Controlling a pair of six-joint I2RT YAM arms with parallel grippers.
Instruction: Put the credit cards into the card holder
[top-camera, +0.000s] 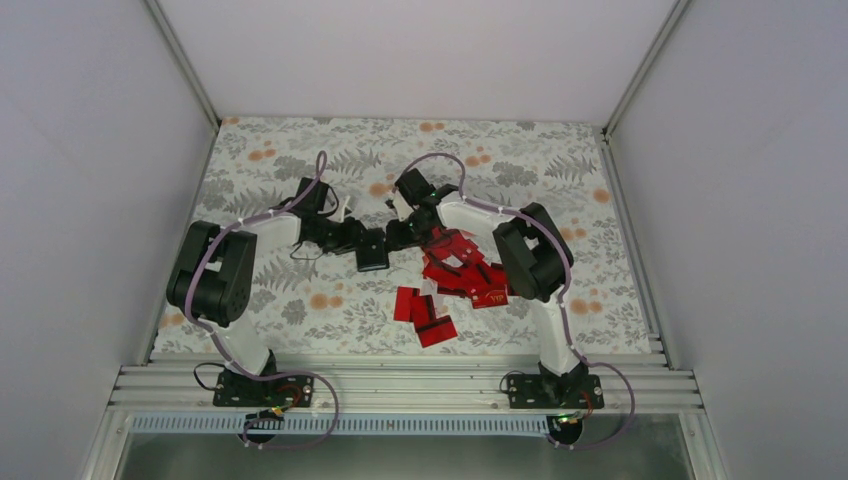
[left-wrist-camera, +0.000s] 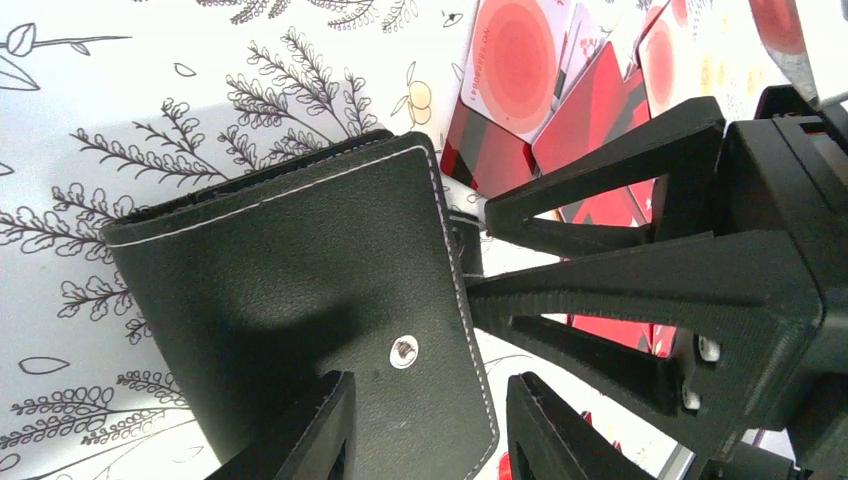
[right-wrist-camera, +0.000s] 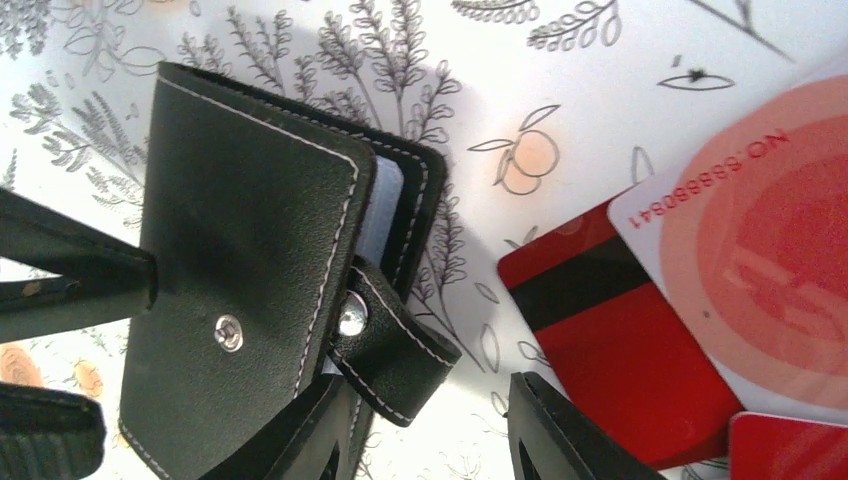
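Two half-open grippers are set about the card holder (top-camera: 373, 252), a black stitched leather fold with a metal snap: left gripper (left-wrist-camera: 430, 385) at ten o'clock, right gripper (right-wrist-camera: 432, 385) at two. Whether it is held cannot be told. Glossy red credit cards (top-camera: 460, 275) are heaped at four o'clock.

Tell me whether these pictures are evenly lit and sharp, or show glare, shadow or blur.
Top external view: soft, even light; the flat red plastic credit cards look saturated but small. Left wrist view: the flowered tablecloth blows out white, and a dark shadow crosses the small black stitched folding card holder. Right wrist view: crisp; stitching and a card's printed number are readable.
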